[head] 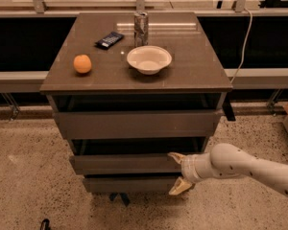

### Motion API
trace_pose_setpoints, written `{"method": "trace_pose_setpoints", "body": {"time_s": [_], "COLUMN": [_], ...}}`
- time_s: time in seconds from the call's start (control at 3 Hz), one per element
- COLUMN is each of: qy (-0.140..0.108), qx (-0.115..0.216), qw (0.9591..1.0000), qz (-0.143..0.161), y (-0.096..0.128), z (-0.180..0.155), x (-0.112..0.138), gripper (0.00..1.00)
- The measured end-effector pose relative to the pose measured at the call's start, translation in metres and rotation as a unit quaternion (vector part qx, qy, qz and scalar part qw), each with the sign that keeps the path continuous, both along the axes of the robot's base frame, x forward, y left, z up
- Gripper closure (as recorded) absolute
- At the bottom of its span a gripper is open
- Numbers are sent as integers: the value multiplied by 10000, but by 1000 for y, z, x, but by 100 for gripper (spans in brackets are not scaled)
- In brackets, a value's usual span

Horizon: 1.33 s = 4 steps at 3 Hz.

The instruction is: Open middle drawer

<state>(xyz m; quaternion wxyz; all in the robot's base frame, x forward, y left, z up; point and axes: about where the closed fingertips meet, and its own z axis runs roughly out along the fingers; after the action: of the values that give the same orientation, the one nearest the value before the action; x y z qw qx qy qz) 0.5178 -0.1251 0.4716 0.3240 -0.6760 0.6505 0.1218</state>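
Note:
The middle drawer (125,164) is a plain grey handleless front of medium height, between a taller top drawer (134,124) and a slim bottom drawer (129,184). It stands a little way out, with a dark gap above it. My gripper (177,172) is at the right end of the middle drawer's front, on a white arm reaching in from the right. Its fingers are spread open. The upper fingertip (174,156) sits at the drawer's top edge and the lower one (178,188) is down by the bottom drawer. It holds nothing.
On the cabinet top (197,75) are an orange (82,63), a white bowl (149,59), a metal can (141,28) and a dark packet (109,40). A cable (245,32) hangs at the right. A speckled floor (29,176) surrounds the cabinet.

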Motion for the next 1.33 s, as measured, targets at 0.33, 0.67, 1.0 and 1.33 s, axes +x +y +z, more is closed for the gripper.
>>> {"method": "trace_pose_setpoints", "body": {"time_s": [0.33,0.67,1.0,1.33], "qy": [-16,27,184,277], "qx": [-143,-279,-391,-441], "qw": [9999,9996,9990,9986], "qz": [-48,-50,-58,-37], "y": [-3,-3,-4,-4], "z": [-11,-24,-45,-56], "x": [25,48,61,64], "gripper": [18,19,23,23]}}
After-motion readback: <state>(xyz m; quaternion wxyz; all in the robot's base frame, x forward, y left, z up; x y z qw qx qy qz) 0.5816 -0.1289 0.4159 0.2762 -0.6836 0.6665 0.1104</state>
